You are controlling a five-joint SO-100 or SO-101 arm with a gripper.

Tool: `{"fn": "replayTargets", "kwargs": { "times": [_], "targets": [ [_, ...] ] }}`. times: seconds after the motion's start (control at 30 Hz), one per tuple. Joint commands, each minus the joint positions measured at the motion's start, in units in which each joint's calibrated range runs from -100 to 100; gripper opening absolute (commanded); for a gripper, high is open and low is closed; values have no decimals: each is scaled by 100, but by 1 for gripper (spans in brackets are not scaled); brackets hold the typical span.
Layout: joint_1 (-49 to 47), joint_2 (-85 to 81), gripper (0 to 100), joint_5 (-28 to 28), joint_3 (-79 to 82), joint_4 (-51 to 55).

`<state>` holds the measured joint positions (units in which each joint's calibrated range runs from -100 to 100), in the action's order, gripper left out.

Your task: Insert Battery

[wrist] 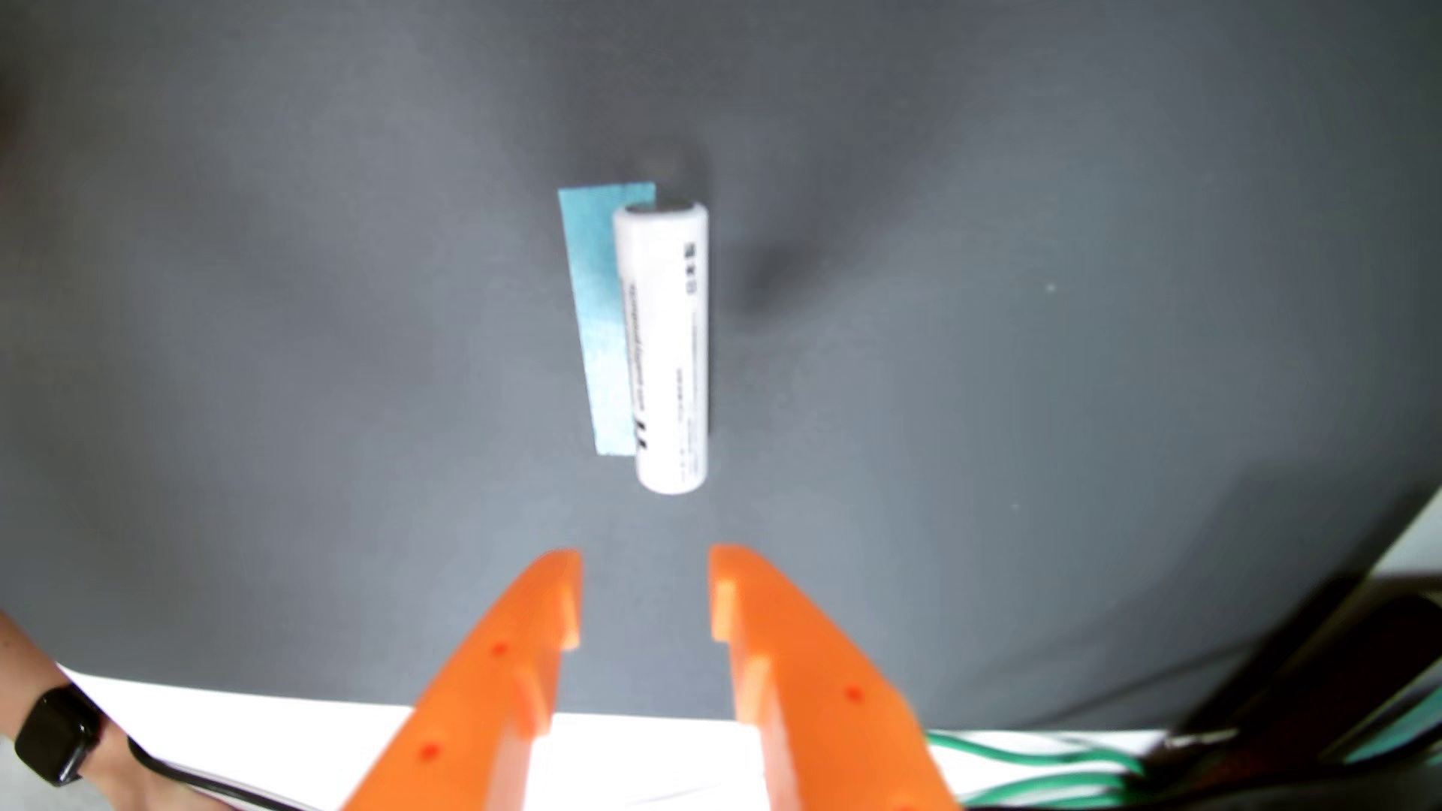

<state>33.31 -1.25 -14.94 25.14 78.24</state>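
Battery (pixel 667 347) hides part of blue tape (pixel 597 312); label blurred.

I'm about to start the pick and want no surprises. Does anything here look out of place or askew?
Mostly fine. The white battery lies flat on the grey mat, partly off its blue tape marker and overlapping only its right edge. The open gripper is short of it. No battery holder is in view.

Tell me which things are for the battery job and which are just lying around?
For the job:
battery, lying on the mat
gripper, open, short of the battery

Just lying around:
blue tape beside the battery
gray mat
green wires
black cable
watch on someone's wrist
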Motion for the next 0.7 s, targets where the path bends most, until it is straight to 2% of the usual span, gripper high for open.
{"fn": "replayTargets", "kwargs": {
  "times": [0.0,0.67],
  "targets": [
    [22,87,10,-123,-132,0],
    [-13,154,10,-401,-186,0]
  ]
}}
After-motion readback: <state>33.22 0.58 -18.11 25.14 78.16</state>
